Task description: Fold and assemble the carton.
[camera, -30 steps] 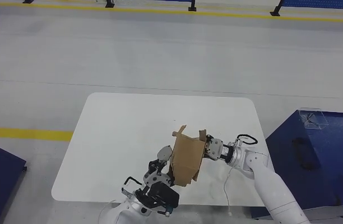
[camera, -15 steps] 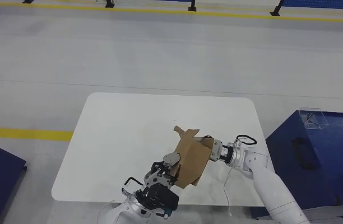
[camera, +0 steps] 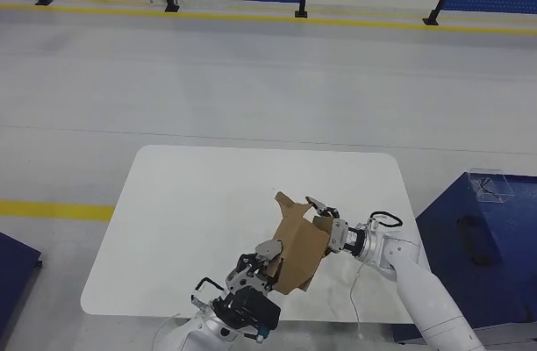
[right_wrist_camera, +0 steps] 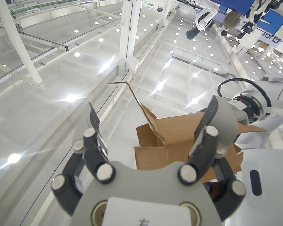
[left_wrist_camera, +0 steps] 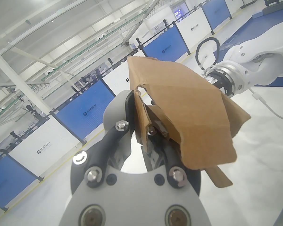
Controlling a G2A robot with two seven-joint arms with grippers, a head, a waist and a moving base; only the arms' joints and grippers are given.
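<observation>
The brown carton [camera: 297, 250] is half folded and held tilted above the near right part of the white table [camera: 207, 193], with loose flaps sticking up at its far end. My left gripper [camera: 270, 254] is at its near-left corner, shut on a torn flap of the carton [left_wrist_camera: 186, 109], which passes between the fingers [left_wrist_camera: 128, 109]. My right gripper [camera: 321, 211] is at the carton's far right edge. In the right wrist view this gripper [right_wrist_camera: 151, 111] is open, with the carton [right_wrist_camera: 176, 139] just beyond it and one finger [right_wrist_camera: 207, 114] in front of the cardboard.
A blue cabinet [camera: 488, 228] stands just off the table's right edge, beside the right arm. Another blue block [camera: 5, 263] sits off the left side. The table's near edge lies right under the carton.
The carton has tipped and swung a little to the right. My left gripper has shut on its near flap. My right gripper's fingers have spread apart at the far edge.
</observation>
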